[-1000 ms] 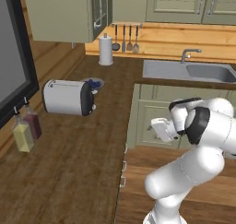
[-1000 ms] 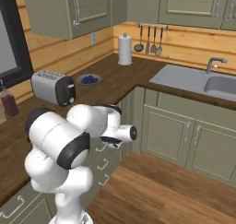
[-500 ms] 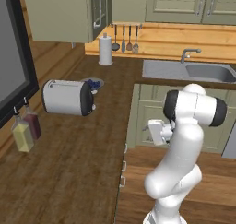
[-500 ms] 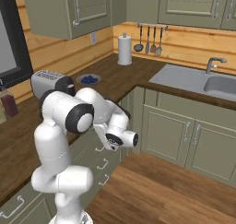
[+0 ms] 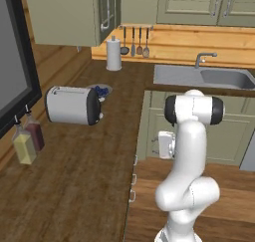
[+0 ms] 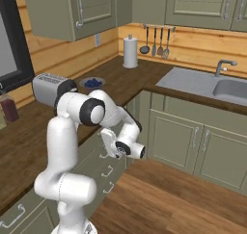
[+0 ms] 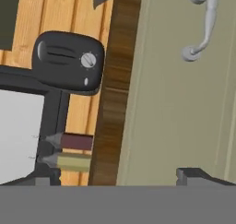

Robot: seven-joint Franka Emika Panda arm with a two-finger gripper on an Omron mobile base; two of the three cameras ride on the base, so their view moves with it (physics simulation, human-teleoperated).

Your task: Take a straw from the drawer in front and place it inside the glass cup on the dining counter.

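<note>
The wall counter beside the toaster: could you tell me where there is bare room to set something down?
The widest bare patch of the counter lies in front of the toaster, between the two bottles and the counter's front edge. A second bare stretch runs from the blue bowl to the paper towel roll. It is crowded between toaster and bowl.

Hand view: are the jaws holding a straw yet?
No, the gripper is open with nothing between its tips, facing a closed drawer front.
</note>
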